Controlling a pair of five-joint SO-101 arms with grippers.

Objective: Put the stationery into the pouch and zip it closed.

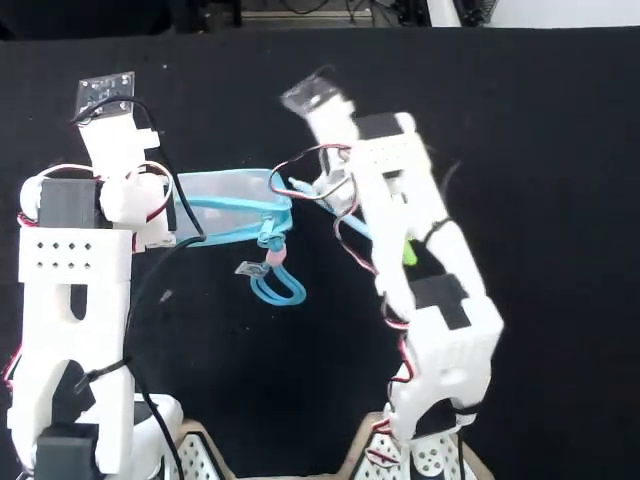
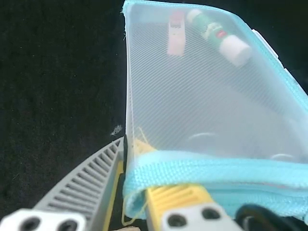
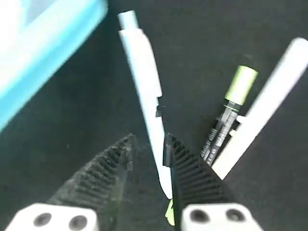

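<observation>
1. Black ribbed fingers of the right hand (image 3: 148, 142) stand narrowly parted astride the white pen (image 3: 144, 82). The pen lies on the dark tabletop (image 3: 57, 144), close against one finger and with a gap to the other, so nothing is clamped yet.
2. Closing from this off-centre stance would likely roll or swivel the pen instead of seizing it, or catch it near one end so that it droops when lifted.
3. A green-capped marker (image 3: 230, 113) and a white marker (image 3: 269, 96) lie just beside the pen, touching each other. A finger straying outward could knock them farther off.
4. The left hand (image 2: 129, 144) is closed on the pouch (image 2: 202, 106), pinching only a corner by the blue edge band. That small hold on soft fabric may slip, or let the pouch twist, when a pen is pushed against it.
5. How far the mouth gapes cannot be told. If it sags, the pen tip could catch on the mesh or the band.
6. The zip pull's blue loop (image 1: 277, 287) trails on the tabletop at the pouch's end nearer the right arm, and it could snag a finger.
7. Inside the pouch, seen through the mesh, are a pink piece (image 2: 176, 33) and a glue stick (image 2: 219, 36), both at the end far from the left hand. The pen and both markers are outside.
</observation>
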